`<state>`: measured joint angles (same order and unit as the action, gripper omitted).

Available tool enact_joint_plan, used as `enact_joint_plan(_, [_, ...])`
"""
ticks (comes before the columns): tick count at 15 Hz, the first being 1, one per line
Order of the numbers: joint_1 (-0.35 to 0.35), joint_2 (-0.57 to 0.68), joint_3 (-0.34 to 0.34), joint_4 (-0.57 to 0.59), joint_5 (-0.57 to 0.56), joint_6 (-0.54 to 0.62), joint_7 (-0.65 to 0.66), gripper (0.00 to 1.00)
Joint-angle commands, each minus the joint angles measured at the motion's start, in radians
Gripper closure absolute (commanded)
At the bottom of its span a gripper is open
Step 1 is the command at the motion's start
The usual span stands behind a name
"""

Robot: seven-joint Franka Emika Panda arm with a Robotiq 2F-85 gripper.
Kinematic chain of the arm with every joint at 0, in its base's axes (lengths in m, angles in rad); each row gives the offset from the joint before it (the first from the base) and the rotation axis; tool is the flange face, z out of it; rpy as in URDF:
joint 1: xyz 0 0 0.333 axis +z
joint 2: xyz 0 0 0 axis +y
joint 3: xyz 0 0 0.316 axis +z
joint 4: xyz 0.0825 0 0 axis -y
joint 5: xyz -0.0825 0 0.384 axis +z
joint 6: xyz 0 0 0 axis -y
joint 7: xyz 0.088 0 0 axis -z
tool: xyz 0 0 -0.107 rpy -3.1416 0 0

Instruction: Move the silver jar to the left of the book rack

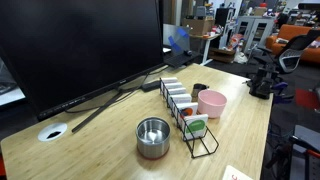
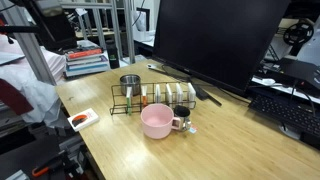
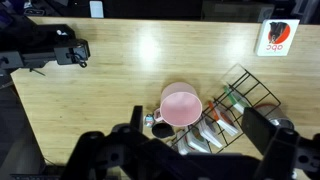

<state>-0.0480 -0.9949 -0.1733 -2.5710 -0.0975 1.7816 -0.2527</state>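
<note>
The round silver metal jar (image 1: 153, 137) stands just beside one end of the black wire book rack (image 1: 192, 115) — a pink round bowl (image 1: 211, 103) sits along its side. The gripper (image 3: 197, 128) is spread wide, empty. The print on the white card (image 3: 277, 37) — "abc".

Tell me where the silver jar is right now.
In both exterior views the silver jar stands on the wooden table, close beside the wire book rack near one of its ends, on the opposite side from the pink bowl.
</note>
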Motion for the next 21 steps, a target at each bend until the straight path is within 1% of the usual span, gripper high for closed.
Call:
enact_joint_plan(1, [0.004,0.001,-0.002,0.003,-0.002,-0.003,0.003,0.0])
enact_joint_plan(11, [0.004,0.001,-0.002,0.003,-0.002,-0.003,0.003,0.0])
enact_joint_plan(17, [0.006,0.094,0.026,0.015,-0.018,0.001,0.025,0.0])
enact_joint_plan(19, [0.008,0.13,0.037,0.01,-0.025,0.023,0.029,0.0])
enact_joint_plan(21, [0.018,0.153,0.056,-0.004,-0.055,0.062,0.009,0.0])
